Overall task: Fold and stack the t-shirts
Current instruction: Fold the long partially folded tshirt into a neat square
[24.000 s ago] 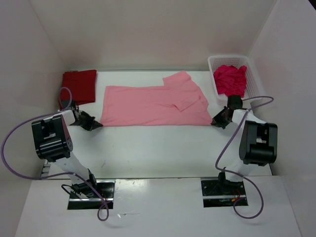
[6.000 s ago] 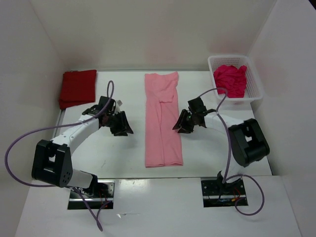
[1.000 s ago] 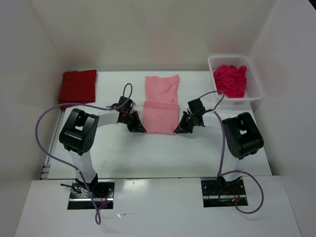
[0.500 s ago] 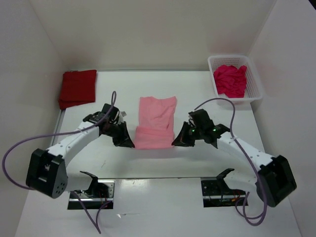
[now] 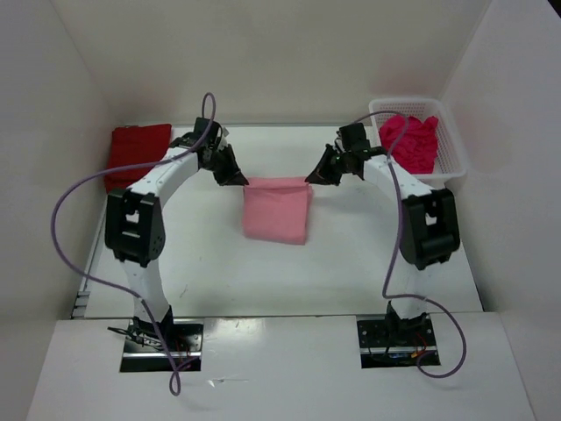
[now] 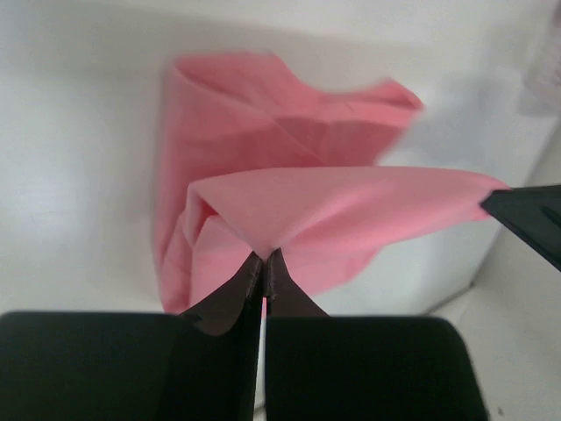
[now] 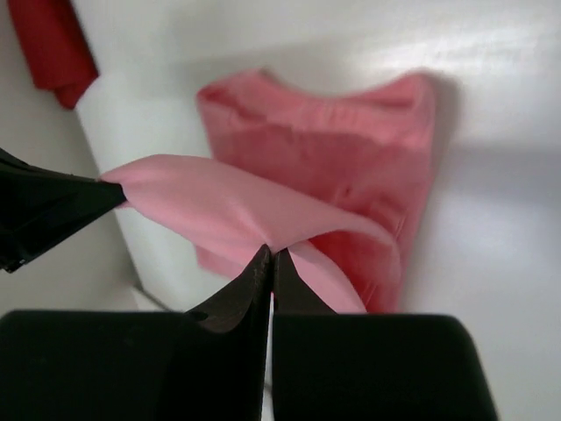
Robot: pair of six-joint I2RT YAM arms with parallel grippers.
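The light pink t-shirt (image 5: 276,210) lies on the middle of the table, with one edge lifted between both grippers. My left gripper (image 5: 243,181) is shut on its upper left corner, and in the left wrist view (image 6: 265,254) the cloth (image 6: 289,210) is pinched at the tips. My right gripper (image 5: 308,179) is shut on the upper right corner, seen likewise in the right wrist view (image 7: 268,253) with the shirt (image 7: 333,149) below. The dark red t-shirt (image 5: 136,154) lies folded at the back left. The crimson-magenta t-shirt (image 5: 408,142) is crumpled in the basket.
A white lattice basket (image 5: 449,149) stands at the back right against the right wall. White walls close in the table on the left, back and right. Purple cables loop from both arms.
Both grippers have carried the pink shirt's edge up and toward the back of the table, folding it over the rest of the shirt. Both stayed shut on its corners.
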